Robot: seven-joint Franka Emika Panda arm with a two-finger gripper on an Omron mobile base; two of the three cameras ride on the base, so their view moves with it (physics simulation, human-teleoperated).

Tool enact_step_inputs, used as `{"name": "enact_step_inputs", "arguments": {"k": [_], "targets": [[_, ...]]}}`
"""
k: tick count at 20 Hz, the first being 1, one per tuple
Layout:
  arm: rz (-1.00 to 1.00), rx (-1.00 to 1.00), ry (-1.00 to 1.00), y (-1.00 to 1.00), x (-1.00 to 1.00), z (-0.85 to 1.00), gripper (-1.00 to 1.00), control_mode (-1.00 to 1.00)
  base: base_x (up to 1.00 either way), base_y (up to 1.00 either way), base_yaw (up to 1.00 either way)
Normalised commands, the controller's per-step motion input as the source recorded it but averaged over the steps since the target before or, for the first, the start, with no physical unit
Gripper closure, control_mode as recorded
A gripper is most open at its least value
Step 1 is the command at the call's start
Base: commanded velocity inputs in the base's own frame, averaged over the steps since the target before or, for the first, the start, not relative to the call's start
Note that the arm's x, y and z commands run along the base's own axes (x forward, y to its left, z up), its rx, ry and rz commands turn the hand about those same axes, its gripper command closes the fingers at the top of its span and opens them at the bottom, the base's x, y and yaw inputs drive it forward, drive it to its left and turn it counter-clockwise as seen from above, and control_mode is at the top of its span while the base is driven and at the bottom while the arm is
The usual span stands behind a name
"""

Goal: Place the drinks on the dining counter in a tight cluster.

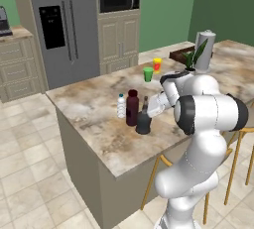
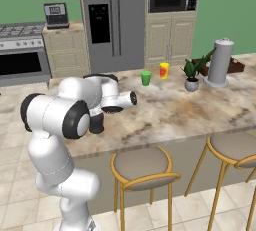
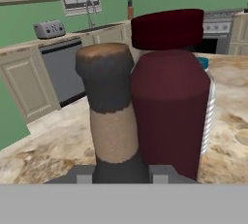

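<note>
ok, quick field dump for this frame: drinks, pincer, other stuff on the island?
surface: long marbled beige-brown island counter
drinks: small clear water bottle with blue cap, tall dark maroon cylindrical bottle, squat black bottle with thin neck
arrangement: upright, close together in a row
pincer: shut on the black bottle, low on its neck
others: small green cup, yellow-and-red cup, potted plant, farther along the counter

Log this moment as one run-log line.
gripper: shut on black bottle | maroon bottle: touching beside it | water bottle: next along | dining counter: all three clustered | phase: placing
</note>
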Motion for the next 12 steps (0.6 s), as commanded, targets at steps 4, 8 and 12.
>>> {"name": "enact_step_inputs", "arguments": {"k": [4,8,12], "targets": [[0.0,0.0,0.0,0.0,0.0,0.0,-1.0,-1.0,0.0,0.0,0.0],[0.0,0.0,0.0,0.0,0.0,0.0,-1.0,-1.0,0.0,0.0,0.0],[0.0,0.0,0.04,0.0,0.0,0.0,-1.0,-1.0,0.0,0.0,0.0]]}}
